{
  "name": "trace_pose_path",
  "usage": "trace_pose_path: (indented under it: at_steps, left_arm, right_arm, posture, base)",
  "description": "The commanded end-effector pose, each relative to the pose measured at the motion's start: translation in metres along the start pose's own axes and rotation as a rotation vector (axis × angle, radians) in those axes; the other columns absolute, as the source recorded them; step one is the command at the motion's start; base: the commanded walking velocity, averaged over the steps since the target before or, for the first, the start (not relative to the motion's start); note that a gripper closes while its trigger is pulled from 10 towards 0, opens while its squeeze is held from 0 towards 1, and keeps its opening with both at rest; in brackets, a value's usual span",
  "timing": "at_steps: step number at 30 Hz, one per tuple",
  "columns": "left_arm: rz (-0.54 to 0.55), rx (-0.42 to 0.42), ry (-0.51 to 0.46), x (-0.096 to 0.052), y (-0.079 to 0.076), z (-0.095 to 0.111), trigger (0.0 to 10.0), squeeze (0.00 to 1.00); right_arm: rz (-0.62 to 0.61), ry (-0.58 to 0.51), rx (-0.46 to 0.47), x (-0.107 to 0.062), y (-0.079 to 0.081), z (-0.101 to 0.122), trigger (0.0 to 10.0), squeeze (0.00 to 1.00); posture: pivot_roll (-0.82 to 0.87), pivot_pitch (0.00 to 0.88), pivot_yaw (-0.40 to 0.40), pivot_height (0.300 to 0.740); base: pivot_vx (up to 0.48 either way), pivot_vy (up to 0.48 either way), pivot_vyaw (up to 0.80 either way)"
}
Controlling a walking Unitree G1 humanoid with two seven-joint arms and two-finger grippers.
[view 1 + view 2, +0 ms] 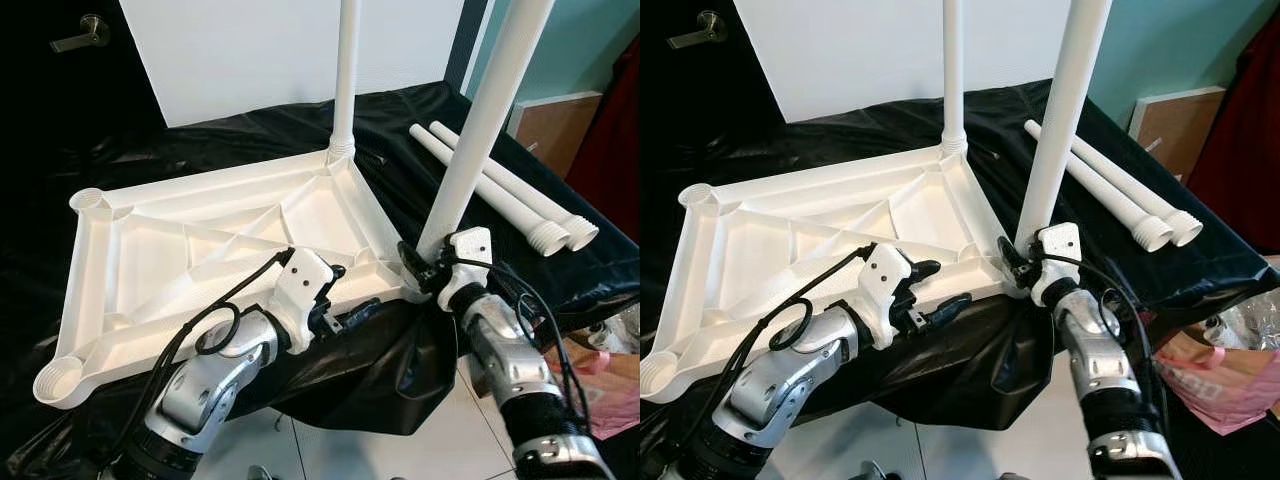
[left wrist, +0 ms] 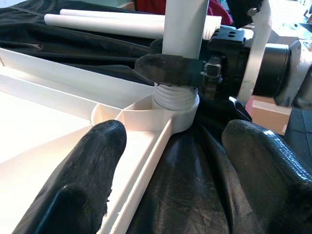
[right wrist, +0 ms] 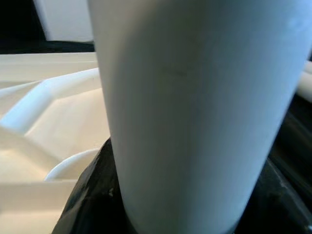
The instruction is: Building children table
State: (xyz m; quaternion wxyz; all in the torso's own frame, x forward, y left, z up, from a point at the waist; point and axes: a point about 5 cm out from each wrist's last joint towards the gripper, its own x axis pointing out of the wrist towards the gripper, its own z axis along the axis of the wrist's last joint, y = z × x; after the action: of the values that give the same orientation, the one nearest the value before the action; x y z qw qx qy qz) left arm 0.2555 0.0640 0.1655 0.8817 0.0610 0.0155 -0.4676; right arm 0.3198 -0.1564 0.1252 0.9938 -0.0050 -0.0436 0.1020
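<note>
1. Tabletop [image 1: 200,250] lies upside down, ribs up, on the black sheet [image 1: 400,130] covering the counter, its near edge overhanging toward the robot.
2. Done: far leg [image 1: 346,70] stands upright in the far right corner socket, looks seated.
3. In hand: near leg [image 1: 480,130] stands in the near right corner socket [image 2: 175,105]. Left wrist view shows thread rings above the socket rim, so I judge it not fully screwed home.
4. Left: two spare legs [image 1: 500,190] lie side by side on the sheet, right of the tabletop, threaded ends toward the robot. Two left-hand sockets, far [image 1: 88,200] and near [image 1: 58,378], are empty. Roughly a leg and a half of four done.
5. Right end effector [image 1: 428,265]: clamped round the base of the near leg just above the socket; one finger [image 2: 170,68] wraps the tube in the left wrist view.
6. Left end effector [image 1: 340,295]: spread wide, gripping nothing. It straddles the tabletop's near edge rail close to that socket, one finger [image 2: 92,170] over the rail's inner side, the other [image 2: 268,165] over the sheet. Contact with the rail: cannot tell.
</note>
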Motion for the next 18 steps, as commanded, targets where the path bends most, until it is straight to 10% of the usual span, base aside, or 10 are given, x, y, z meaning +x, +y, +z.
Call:
trace_pose_path:
  at_steps: [1, 6, 18]
  left_arm:
    - [-0.059, -0.002, 0.008, -0.001, -0.005, -0.003, 10.0, 0.00]
    - [-0.040, 0.001, 0.004, -0.001, -0.002, -0.002, 10.0, 0.00]
    - [-0.009, 0.010, 0.018, 0.000, 0.008, -0.003, 10.0, 0.00]
  right_arm:
    - [-0.110, 0.126, 0.037, -0.010, 0.004, -0.026, 10.0, 0.00]
    - [-0.278, 0.116, 0.074, -0.012, 0.016, -0.028, 10.0, 0.00]
    - [-0.238, 0.023, 0.068, -0.010, 0.020, -0.012, 10.0, 0.00]
  posture:
    - [-0.03, 0.067, -0.007, 0.740]
    - [-0.02, 0.060, -0.010, 0.740]
    - [-0.03, 0.036, 0.000, 0.740]
  base:
    - [0.000, 0.000, 0.00]
    - [0.000, 0.000, 0.00]
    - [0.000, 0.000, 0.00]
